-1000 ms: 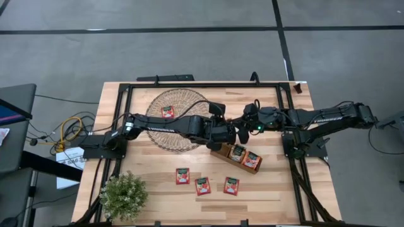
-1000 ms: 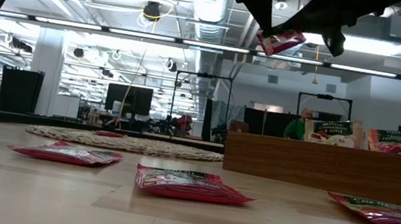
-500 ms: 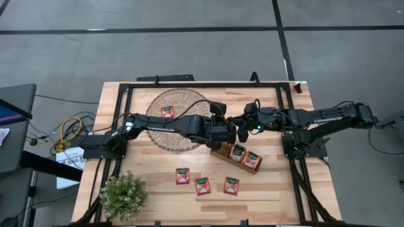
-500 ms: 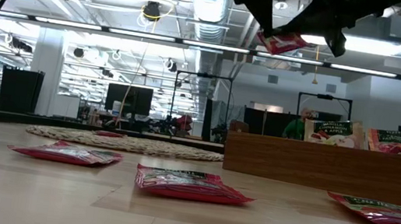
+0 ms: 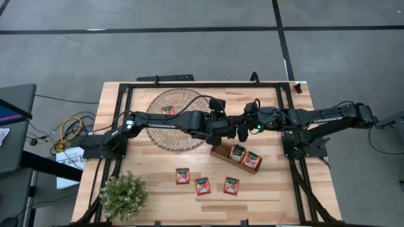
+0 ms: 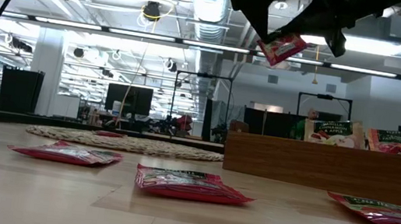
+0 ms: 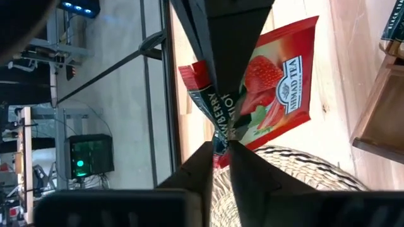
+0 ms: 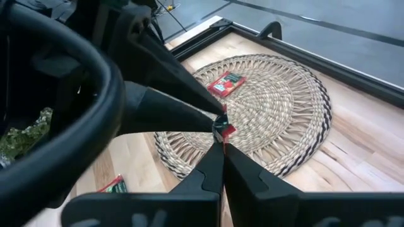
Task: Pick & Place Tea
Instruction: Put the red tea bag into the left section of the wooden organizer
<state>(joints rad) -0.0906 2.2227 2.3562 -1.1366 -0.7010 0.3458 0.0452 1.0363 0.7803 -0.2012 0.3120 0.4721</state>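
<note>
Your 2 grippers meet mid-air above the far end of the wooden tray (image 5: pixel 237 155), apparently handing over. The right gripper (image 8: pixel 221 135) is clamped on the strawberry tea sachet (image 7: pixel 271 85); whether the left gripper (image 7: pixel 219 146) grips it too, you cannot tell.

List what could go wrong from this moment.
The red sachet hangs in mid-air, pinched at its edge by the fingers of the right gripper; it could slip and miss the wooden tray. The left gripper meets the same sachet, so pulling apart might tug it loose.
</note>
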